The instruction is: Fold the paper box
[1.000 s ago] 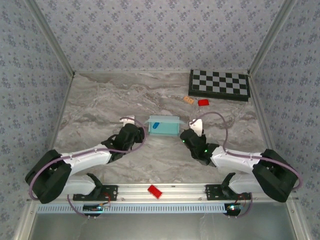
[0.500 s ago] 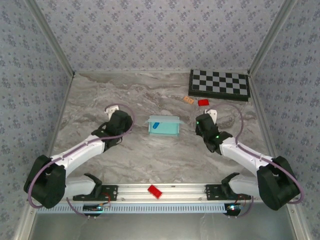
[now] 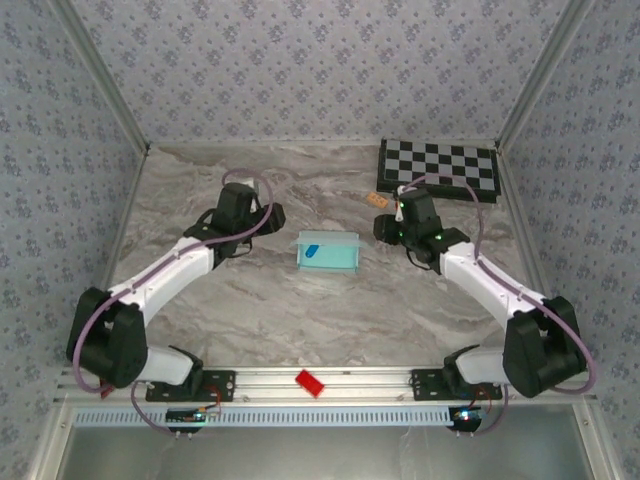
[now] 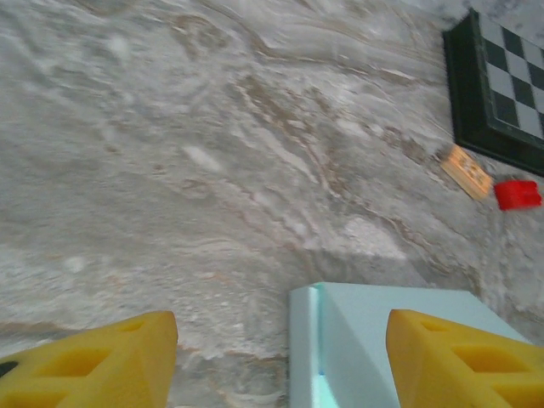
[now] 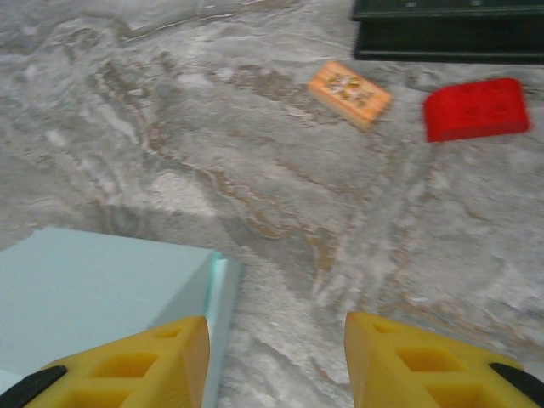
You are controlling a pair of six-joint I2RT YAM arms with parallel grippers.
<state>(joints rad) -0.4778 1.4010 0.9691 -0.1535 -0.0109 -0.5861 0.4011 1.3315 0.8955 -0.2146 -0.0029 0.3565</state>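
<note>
Watching the paper box (image 3: 328, 252) lying on the marble table (image 3: 180, 190), between both arms and touching neither. Spotting the left gripper (image 3: 272, 214) on its left, fingers spread, empty. Finding the right gripper (image 3: 384, 229) opposite, likewise parted, pinching nothing, near an orange tile (image 5: 349, 93) and red block (image 5: 473, 109) beside the checkered board (image 3: 438, 168).

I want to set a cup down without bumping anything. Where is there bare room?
Free: the marble between the paper box and the front rail, and the strip along the back wall left of the chessboard. Crowded: the back right, where an orange tile and a red block lie just before the chessboard.
</note>
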